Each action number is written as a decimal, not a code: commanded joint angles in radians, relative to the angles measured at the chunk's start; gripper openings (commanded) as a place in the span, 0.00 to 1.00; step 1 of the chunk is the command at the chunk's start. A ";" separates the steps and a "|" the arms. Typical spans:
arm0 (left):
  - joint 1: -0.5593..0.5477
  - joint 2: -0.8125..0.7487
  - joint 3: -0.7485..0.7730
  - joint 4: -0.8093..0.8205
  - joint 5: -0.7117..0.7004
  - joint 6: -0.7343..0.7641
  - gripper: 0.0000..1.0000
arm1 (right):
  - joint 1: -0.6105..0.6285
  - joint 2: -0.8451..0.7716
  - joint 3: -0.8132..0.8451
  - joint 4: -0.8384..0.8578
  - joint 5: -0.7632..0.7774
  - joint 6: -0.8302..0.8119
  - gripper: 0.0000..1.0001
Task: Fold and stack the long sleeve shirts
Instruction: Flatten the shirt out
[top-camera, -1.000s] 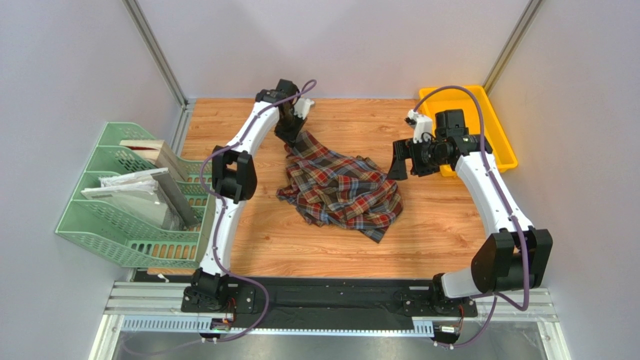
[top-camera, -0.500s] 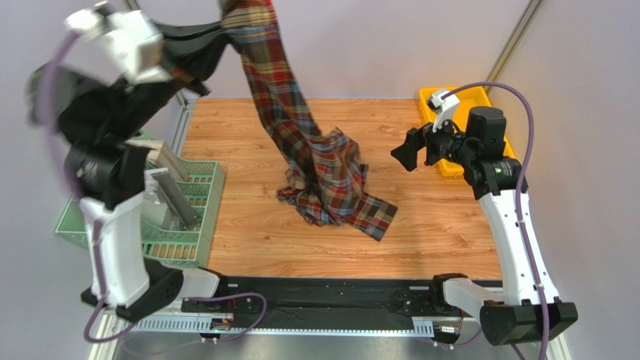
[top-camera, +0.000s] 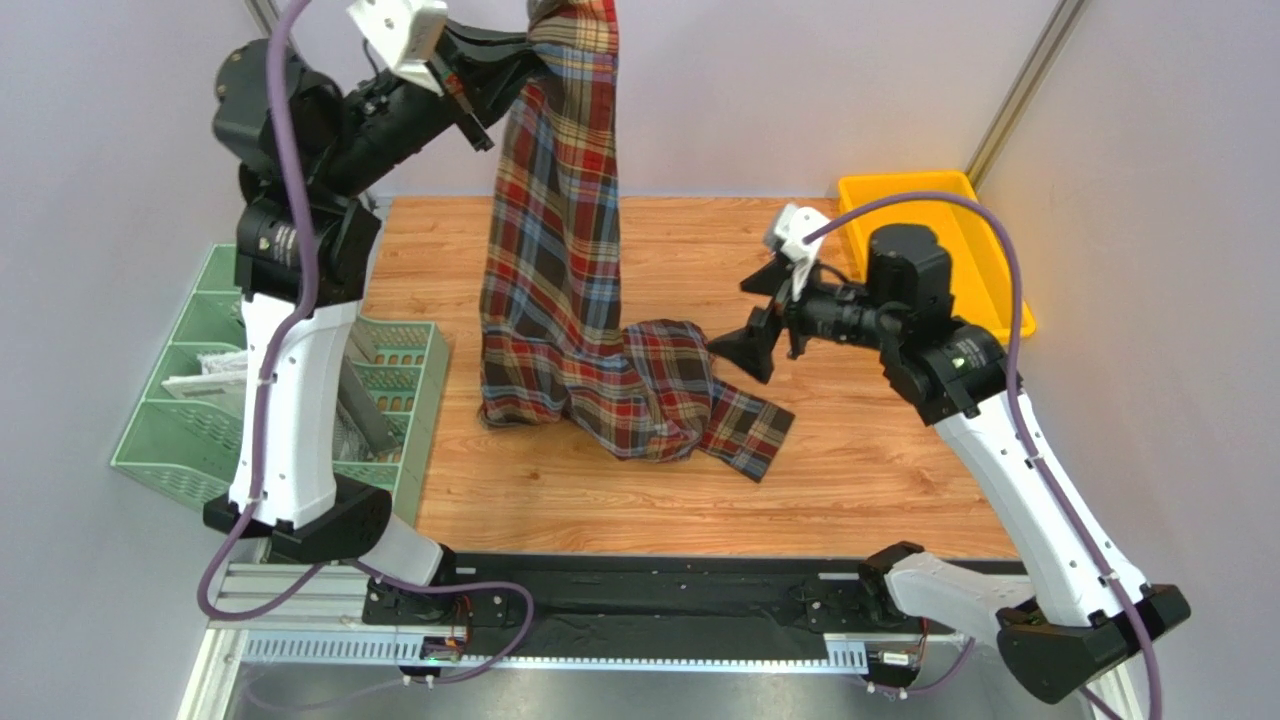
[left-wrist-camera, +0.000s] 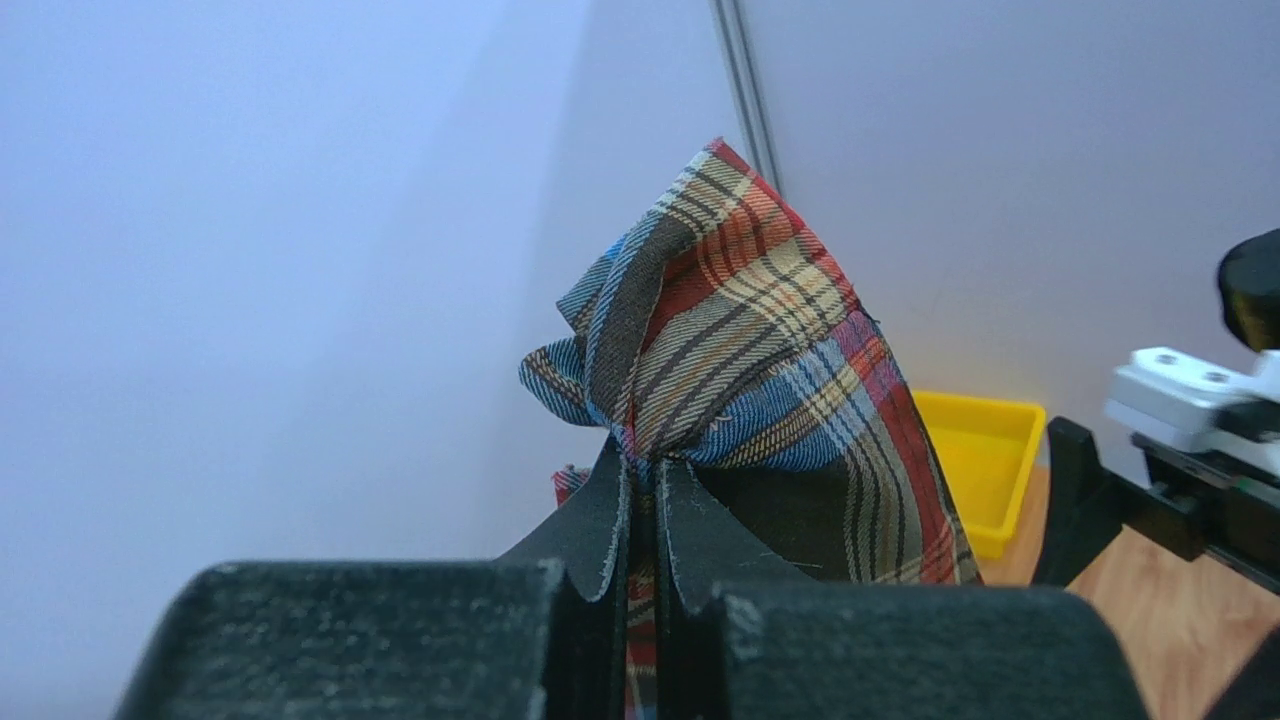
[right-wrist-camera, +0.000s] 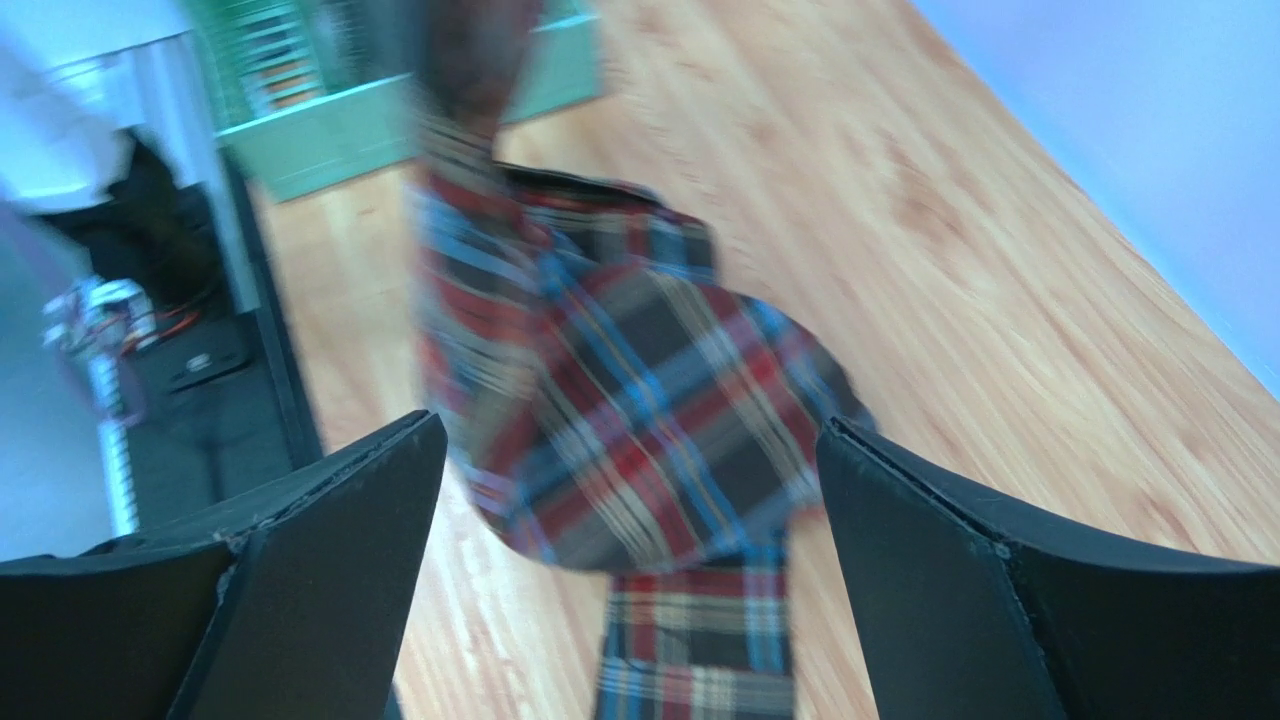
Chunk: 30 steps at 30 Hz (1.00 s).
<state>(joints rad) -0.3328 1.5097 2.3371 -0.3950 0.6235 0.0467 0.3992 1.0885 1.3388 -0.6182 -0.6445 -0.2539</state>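
Note:
The plaid long sleeve shirt in dark brown, red, blue and cream hangs from my left gripper, held high near the top of the top view. Its lower part lies bunched on the wooden table. In the left wrist view the jaws of the left gripper are shut on a fold of the shirt. My right gripper is open and empty, just right of the bunched cloth. The right wrist view shows the shirt on the table between its wide open fingers. No neck label shows.
A green plastic file rack with papers stands at the left table edge, beside the left arm. A yellow tray sits at the back right corner. Grey walls close the back and both sides.
My left gripper has lifted one end of the shirt from the table to high above it and swung right. My right gripper has moved up and left toward the bunched cloth.

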 joint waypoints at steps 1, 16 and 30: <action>-0.005 -0.042 -0.014 -0.016 0.002 0.002 0.00 | 0.150 -0.013 0.051 0.054 0.084 -0.024 1.00; -0.044 -0.066 -0.130 -0.036 0.047 -0.048 0.00 | 0.277 0.249 0.374 0.239 0.195 0.163 1.00; -0.120 -0.069 -0.180 -0.081 -0.024 -0.016 0.00 | 0.437 0.261 0.375 0.250 0.296 0.133 1.00</action>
<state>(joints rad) -0.4446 1.4590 2.1304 -0.4973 0.5724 0.0280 0.8036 1.3781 1.7496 -0.4030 -0.4603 -0.0845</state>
